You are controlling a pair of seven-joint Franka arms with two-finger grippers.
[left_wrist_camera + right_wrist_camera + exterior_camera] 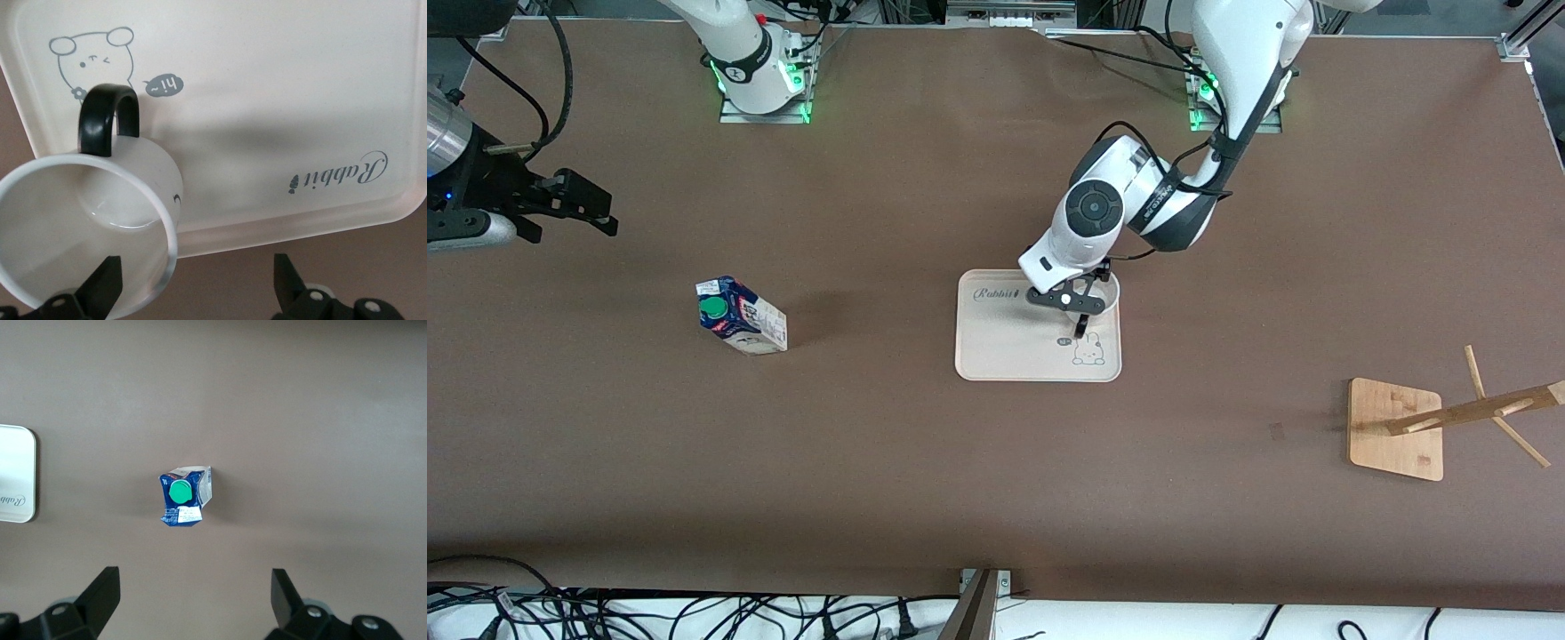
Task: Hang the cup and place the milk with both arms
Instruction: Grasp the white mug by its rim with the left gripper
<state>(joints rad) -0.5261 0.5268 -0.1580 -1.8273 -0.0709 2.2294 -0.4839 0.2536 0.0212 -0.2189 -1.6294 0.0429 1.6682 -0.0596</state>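
The white cup point(1106, 299) stands upright on the cream tray point(1005, 347), in the tray's corner toward the left arm. My left gripper point(1079, 313) is low over it and open. In the left wrist view one finger point(105, 285) is inside the cup point(73, 220) and the other point(287, 283) is outside, so the rim wall lies between the open left gripper's point(197, 287) fingers. The black handle point(107, 120) points away from them. The milk point(740, 316) stands on the table toward the right arm's end. My right gripper point(600, 209) is open and empty, high above the table; its wrist view point(193, 593) shows the milk point(183, 497) below.
A wooden cup rack point(1396, 428) with slanted pegs stands toward the left arm's end, nearer the camera than the tray. The tray carries a rabbit drawing and the word "Rabbit" point(347, 175). The tray's edge point(17, 473) shows in the right wrist view.
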